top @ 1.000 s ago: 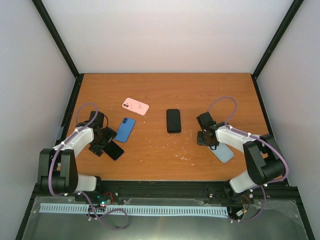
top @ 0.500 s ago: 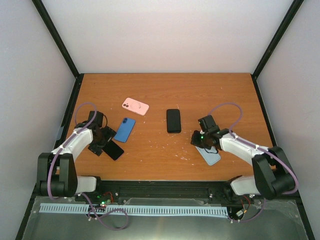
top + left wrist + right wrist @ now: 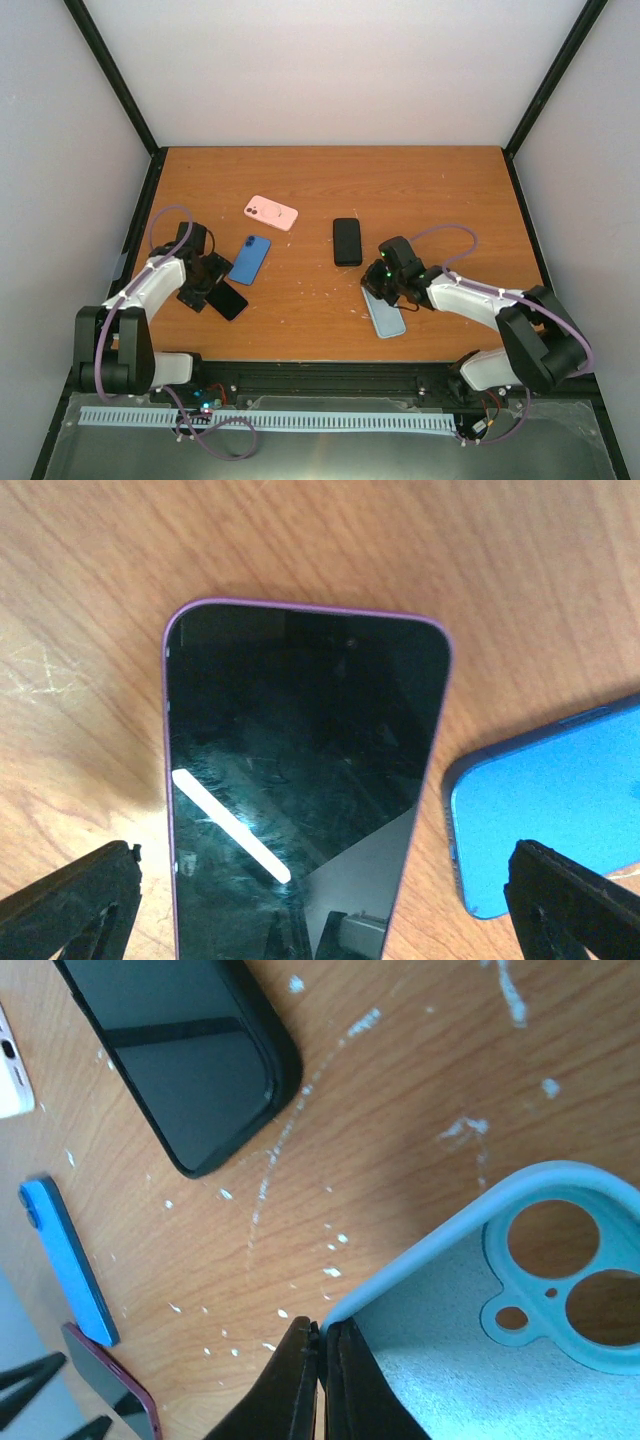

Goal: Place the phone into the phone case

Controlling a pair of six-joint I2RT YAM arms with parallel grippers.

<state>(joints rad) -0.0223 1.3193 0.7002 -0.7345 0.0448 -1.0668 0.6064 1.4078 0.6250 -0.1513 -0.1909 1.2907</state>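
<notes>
One phone case [image 3: 387,318], lengthwise near-to-far, rim pinched by right gripper [image 3: 322,1338]; left gripper [image 3: 325,885] spread

One table [image 3: 450,190] carries five flat things. Three are phones: one blue phone [image 3: 250,259], one purple-edged phone [image 3: 300,790] and one black-cased phone [image 3: 347,241]. There is also one empty light-blue case [image 3: 386,314] and one pink piece [image 3: 271,212], phone or case unclear. Two hands: left hand [image 3: 204,283], right hand [image 3: 318,1332].
</notes>
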